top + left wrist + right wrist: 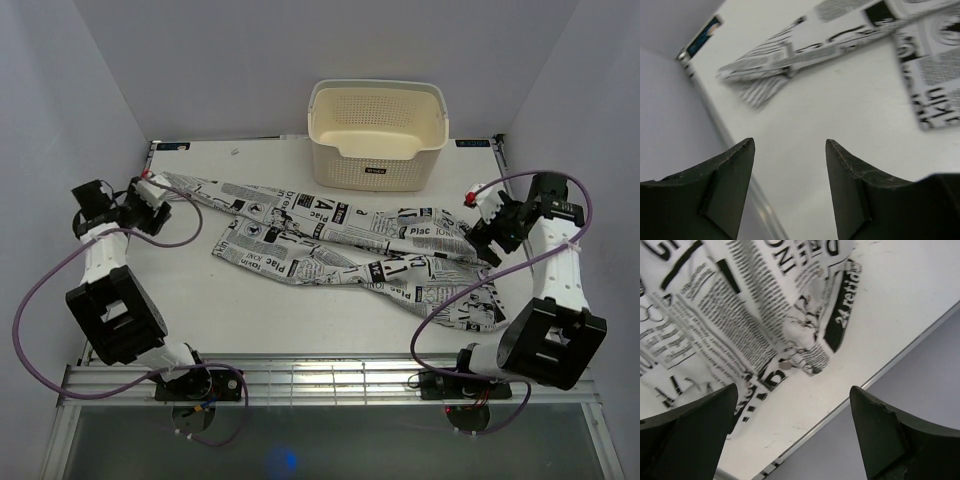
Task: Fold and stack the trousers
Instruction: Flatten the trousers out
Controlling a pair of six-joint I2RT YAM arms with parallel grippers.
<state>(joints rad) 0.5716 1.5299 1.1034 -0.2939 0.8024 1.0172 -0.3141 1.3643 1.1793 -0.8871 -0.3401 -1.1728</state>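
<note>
White trousers with black newsprint; cream perforated basket.

The left arm rose from its base at the lower left of the frame and bent back toward the upper left. The left gripper pointed right, its jaws spread apart. The right arm mirrored it at the right side, with its wrist at the upper right. The right gripper aimed left, jaws spread wide.

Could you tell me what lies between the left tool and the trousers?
Nothing but bare table separates the left tool from the trousers, as the left wrist view shows.
</note>
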